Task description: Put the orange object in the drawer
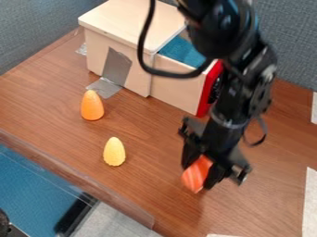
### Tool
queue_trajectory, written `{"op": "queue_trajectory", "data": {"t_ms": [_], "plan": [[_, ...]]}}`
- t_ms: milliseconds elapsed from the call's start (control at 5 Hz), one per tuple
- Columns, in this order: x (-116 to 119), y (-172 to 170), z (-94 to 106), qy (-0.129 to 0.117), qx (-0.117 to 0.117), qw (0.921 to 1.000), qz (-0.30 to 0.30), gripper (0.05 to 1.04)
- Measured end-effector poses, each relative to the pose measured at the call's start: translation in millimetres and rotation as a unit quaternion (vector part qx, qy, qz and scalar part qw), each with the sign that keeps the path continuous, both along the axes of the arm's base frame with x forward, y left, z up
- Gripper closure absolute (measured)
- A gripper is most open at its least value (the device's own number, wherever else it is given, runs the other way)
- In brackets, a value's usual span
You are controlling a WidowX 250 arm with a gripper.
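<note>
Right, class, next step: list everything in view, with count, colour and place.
Striped object: one, orange and pale, in the claw
Plain egg-shaped piece: one, orange, table's left
Yellow piece: one, yellow, nearer the camera
Drawer: one, pale with red front, open
Cabinet: one, pale, table's back
Tape: grey, cabinet side and table
Strips: three, white, right and bottom edges
Table: one, brown, centre
Partition: grey-blue, behind
Arm: one, black, from top
Claw: one, black, lower centre

We get soft, fairly bright light from above, palest on the box lid (pixel 130 18). We see faint, loose-edged shadows on the table (pixel 148 185) and small glints along the black arm (pixel 229 99).
</note>
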State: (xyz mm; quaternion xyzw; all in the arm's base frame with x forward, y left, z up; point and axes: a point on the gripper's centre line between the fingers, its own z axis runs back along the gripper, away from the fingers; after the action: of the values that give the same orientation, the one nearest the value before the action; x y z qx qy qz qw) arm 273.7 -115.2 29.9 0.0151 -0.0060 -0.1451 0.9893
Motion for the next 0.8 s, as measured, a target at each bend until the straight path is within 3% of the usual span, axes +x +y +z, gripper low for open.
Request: {"op": "queue_trajectory", "data": {"t_ms": [200, 600, 800], "plan": [[14, 9, 20.8, -0.01, -0.007, 0.9998, 0.015, 0.521], [61, 44, 78.9, -0.07, -0.042, 0.9938, 0.075, 0.521], [91, 66, 103.8, -0.093, -0.041, 0.9895, 0.103, 0.521]]}}
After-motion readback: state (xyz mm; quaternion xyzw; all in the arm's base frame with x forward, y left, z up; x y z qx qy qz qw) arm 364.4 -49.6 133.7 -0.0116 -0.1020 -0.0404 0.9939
